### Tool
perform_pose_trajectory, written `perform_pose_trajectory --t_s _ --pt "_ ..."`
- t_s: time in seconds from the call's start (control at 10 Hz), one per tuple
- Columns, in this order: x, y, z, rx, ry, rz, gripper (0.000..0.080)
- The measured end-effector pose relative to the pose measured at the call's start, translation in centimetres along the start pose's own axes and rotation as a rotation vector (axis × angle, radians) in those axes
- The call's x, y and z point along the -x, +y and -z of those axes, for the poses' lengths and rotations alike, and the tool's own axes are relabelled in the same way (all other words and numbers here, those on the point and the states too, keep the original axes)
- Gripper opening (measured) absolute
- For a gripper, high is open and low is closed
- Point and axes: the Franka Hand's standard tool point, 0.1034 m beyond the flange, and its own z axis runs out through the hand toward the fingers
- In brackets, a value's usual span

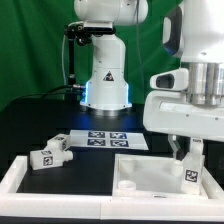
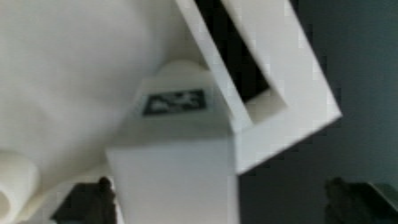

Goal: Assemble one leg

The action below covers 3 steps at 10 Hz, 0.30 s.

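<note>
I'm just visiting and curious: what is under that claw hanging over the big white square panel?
A small white leg with a tag sticker stands upright between the jaws of the claw, over the panel. Whether its foot touches the panel is hidden.

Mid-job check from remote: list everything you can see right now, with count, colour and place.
tabletop panel: one, white, rimmed, front of the table toward the exterior view's right.
leg: one, white with a black-and-white tag, upright at the panel's corner on the exterior view's right, under the end effector.
loose legs: apparently two, white, tagged, lying on the exterior view's left.
marker board: one, white, flat, mid-table.
frame: one, white, along the table's front and left edges.
backdrop: green.
robot base: white, behind.
end effector: one, at the upright leg; grip unclear.
</note>
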Motion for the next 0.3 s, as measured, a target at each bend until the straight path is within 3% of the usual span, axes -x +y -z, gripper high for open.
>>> perform_pose_trajectory --t_s 0.3 --pt "-0.28 0.02 0.43 0.001 0.001 -0.010 0.0649"
